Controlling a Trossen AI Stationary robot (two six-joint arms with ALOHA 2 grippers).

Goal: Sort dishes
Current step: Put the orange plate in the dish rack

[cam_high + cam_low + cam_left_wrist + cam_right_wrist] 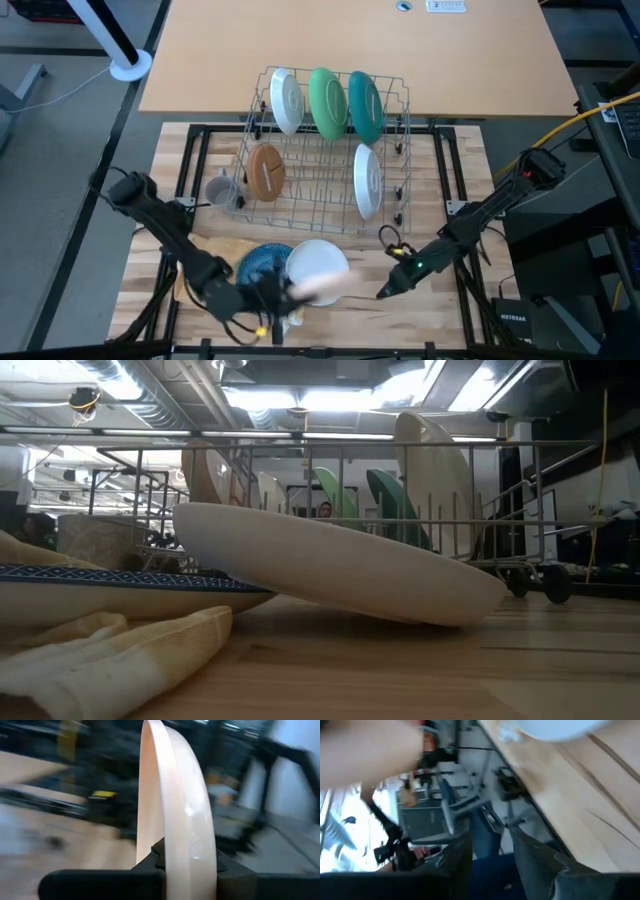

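Observation:
My left gripper [288, 293] is near the table's front edge, shut on a small peach plate [322, 288], which shows blurred at the near rim of a white plate [318, 260]. The white plate [340, 565] leans with one edge on a blue patterned plate [262, 265] and its other edge on the table. My right gripper [383, 293] is just right of them, open, with nothing between its fingers [460, 860]. The wire rack [390, 215] holds white, green, teal and brown dishes on edge. A grey mug [220, 190] stands at its left. My left gripper pinches the peach plate by its rim [175, 862], with one finger on each face. The fingers reach roughly level from the table's left. In the left wrist view the plate stands on edge, rising straight out of the fingers.
A yellow cloth [110, 655] lies under and beside the blue plate at the front left. The rack fills the table's middle and back. Bare wood [430, 320] lies at the front right, around my right gripper.

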